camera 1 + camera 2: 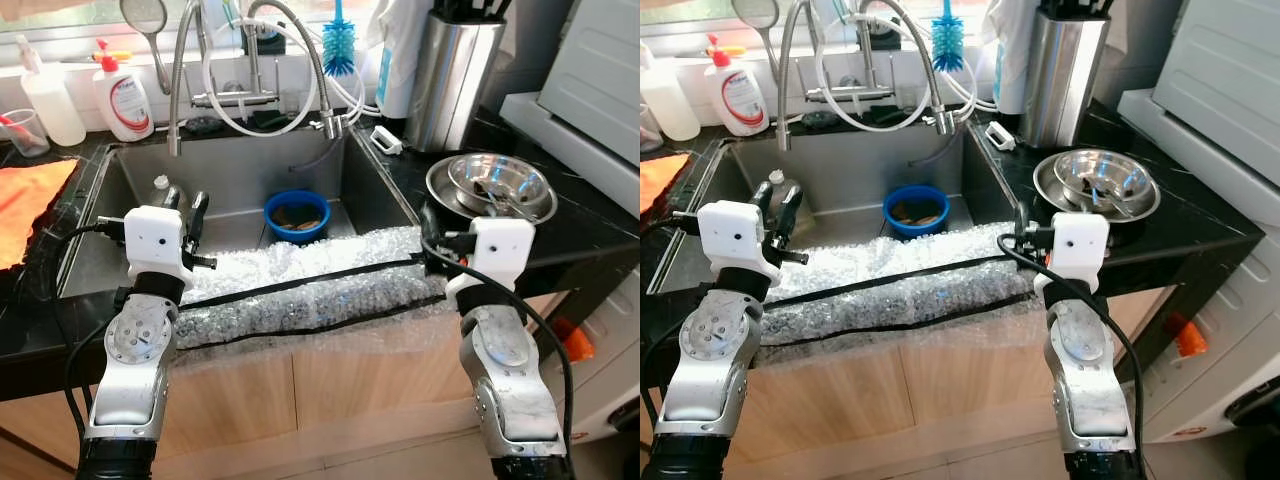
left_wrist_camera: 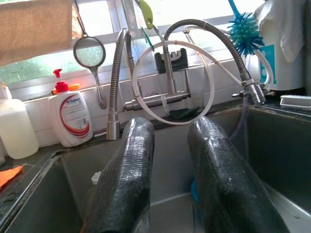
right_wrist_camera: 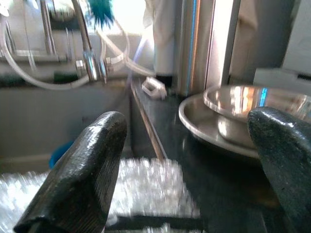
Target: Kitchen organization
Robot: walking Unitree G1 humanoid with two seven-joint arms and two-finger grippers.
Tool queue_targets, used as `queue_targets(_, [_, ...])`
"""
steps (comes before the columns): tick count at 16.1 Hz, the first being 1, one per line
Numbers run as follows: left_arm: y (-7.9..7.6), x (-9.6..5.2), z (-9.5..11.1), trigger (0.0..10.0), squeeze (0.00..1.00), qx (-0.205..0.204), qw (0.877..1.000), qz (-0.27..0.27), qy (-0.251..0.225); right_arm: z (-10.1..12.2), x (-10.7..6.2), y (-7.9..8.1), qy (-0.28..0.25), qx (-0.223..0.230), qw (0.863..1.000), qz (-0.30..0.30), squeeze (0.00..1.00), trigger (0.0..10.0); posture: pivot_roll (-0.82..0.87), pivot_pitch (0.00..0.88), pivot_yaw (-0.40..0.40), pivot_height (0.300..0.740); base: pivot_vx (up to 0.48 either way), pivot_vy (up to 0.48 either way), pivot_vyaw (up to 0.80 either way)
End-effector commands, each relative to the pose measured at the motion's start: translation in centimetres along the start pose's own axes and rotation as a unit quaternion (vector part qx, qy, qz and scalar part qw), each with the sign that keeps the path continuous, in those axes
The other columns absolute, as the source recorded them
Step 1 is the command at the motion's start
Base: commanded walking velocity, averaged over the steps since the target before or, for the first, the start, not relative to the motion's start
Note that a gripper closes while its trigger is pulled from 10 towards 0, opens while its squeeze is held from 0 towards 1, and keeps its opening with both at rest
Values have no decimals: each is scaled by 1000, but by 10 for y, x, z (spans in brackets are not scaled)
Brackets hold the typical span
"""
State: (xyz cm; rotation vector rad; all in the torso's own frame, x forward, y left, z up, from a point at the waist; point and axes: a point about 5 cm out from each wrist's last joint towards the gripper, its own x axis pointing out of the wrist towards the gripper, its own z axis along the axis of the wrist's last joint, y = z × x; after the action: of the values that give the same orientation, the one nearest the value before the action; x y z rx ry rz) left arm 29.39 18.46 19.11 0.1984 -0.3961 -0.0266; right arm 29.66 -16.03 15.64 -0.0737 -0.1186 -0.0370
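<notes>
**A:** Head views?

**B:** Bubble wrap sheet (image 1: 300, 290) draped across the sink's (image 1: 250, 165) front edge, two black bands along it. Blue bowl (image 1: 297, 215) in the basin behind. Left gripper (image 1: 186, 222) raised over the sheet's left end, fingers slightly apart, holding nothing. Right gripper (image 1: 1021, 228) at the sheet's right end, near the steel bowls (image 1: 492, 186) on the black counter (image 1: 590, 225).

**A:** Left wrist?

**B:** Both fingers (image 2: 127, 179) apart with a narrow gap, pointing at the faucet (image 2: 170, 94); soap bottle (image 2: 73, 119) on the counter.

**A:** Right wrist?

**B:** Fingers (image 3: 80, 170) spread wide, nothing between them. Bubble wrap just below, steel bowls beside the far finger.
</notes>
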Motion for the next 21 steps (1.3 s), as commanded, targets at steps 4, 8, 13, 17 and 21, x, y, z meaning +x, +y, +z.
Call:
queue_targets(4, [-1, 0, 0, 10000, 0, 0, 1000, 2, 1, -10, 5, -11, 52, -5, 998, -37, 0, 10000, -12, 0, -3, 740, 0, 0, 0])
queue_targets(8, [0, 0, 0, 10000, 0, 1, 1000, 4, 1, -12, 8, -14, 65, 0, 997, -49, 0, 10000, -11, 0, -4, 740, 0, 0, 0])
queue_targets(13, [-1, 0, 1, 10000, 0, -2, 1000, 5, 0, 0, 16, -16, 34, 2, 998, -48, 0, 10000, -12, 0, -1, 740, 0, 0, 0])
queue_targets(17, [0, 0, 0, 10000, 0, -1, 1000, 5, 1, 2, 18, -21, 26, -1, 998, -58, 0, 10000, -7, 0, -3, 740, 0, 0, 0])
queue_targets(21, [-2, -1, -1, 10000, 0, -3, 1000, 3, 5, 5, 17, -28, 12, -4, 996, -88, 0, 10000, -8, 0, -2, 740, 0, 0, 0])
